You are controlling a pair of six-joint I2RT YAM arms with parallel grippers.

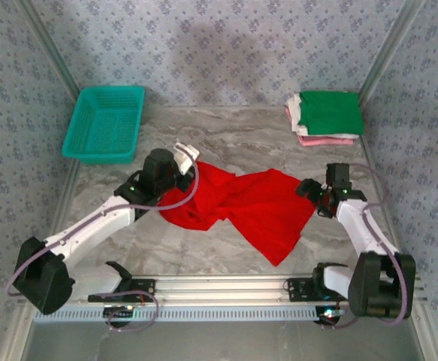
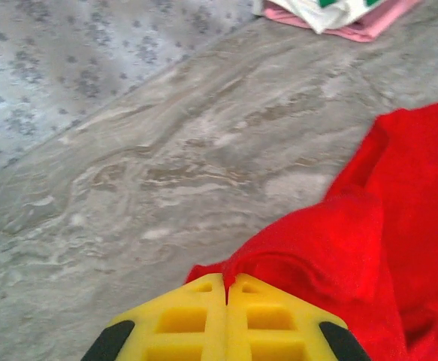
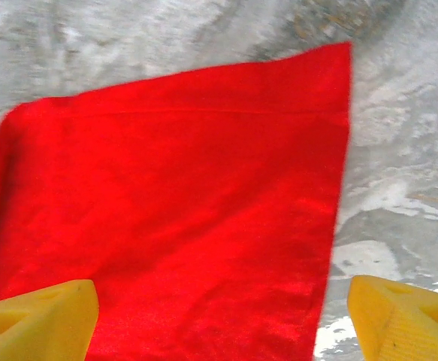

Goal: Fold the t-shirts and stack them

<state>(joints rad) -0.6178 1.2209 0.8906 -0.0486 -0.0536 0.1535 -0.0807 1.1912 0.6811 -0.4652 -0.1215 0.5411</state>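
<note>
The red t-shirt (image 1: 241, 207) lies rumpled at the middle of the table (image 1: 241, 143). Its long axis runs slantwise from back left to near right, and one pointed corner aims at the near edge. The left gripper (image 2: 227, 289) is closed, its yellow fingers (image 2: 188, 323) pressed together on a raised fold at the shirt's left end. The right gripper (image 3: 219, 316) hovers over the shirt's right edge, jaws spread wide, holding nothing. A stack of folded t-shirts (image 1: 325, 114), green on top of white and pink, sits at the back right corner. A teal basket (image 1: 98, 156) sits at the back left.
</note>
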